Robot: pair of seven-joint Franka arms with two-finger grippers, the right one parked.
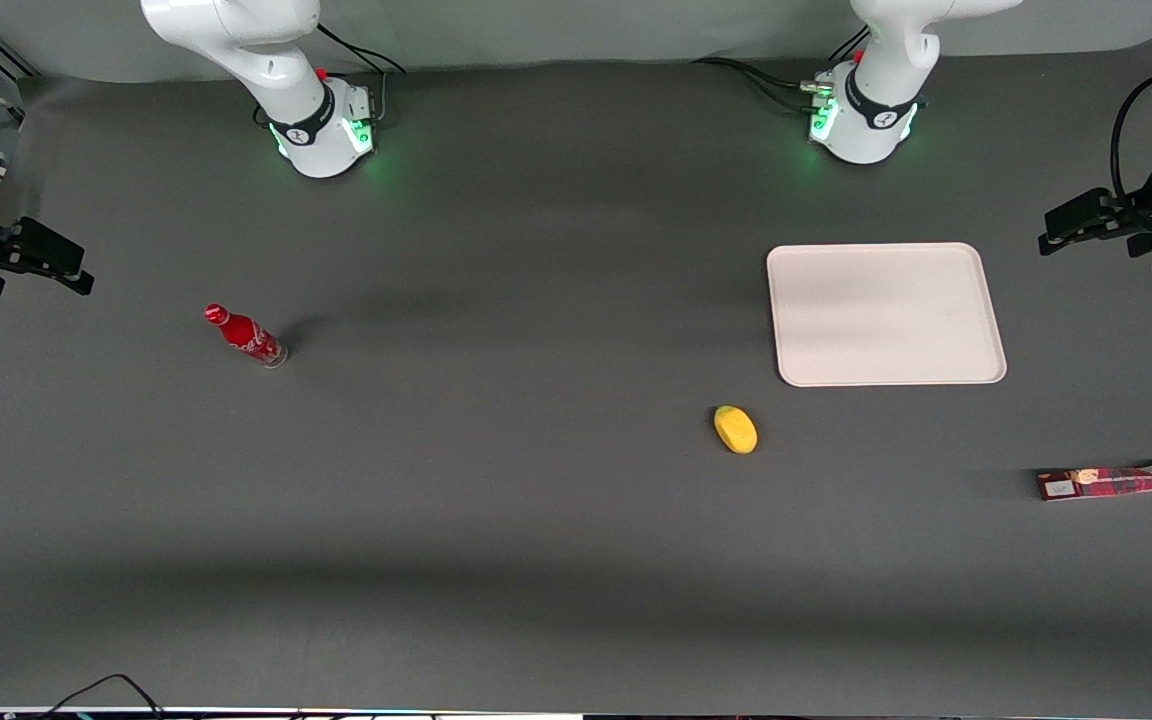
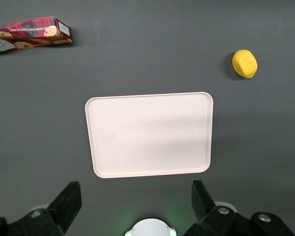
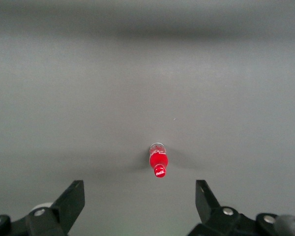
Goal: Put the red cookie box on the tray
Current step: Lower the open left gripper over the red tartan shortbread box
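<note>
Red cookie box (image 1: pixel 1111 483): lies flat on the table at the working arm's end, nearer the front camera than the tray (image 1: pixel 884 313) and well apart from it. Tartan print, cookie pictures, white label patch; lettering reads roughly "CHOCOLATE CHIP SHORTBREAD", brand not legible.

Tray: beige, nothing on it.

Left gripper (image 2: pixel 135 206): high above the tray, jaws spread wide, holding nothing.

Progress, by judgement: nothing done. Reaching, grasping, carrying and setting down all remain.

Other items: yellow lemon-like object (image 1: pixel 735 429), near the tray's nearer corner; red soda bottle (image 1: pixel 244 335), upright, toward the parked arm's end, white script resembling Coca-Cola.
</note>
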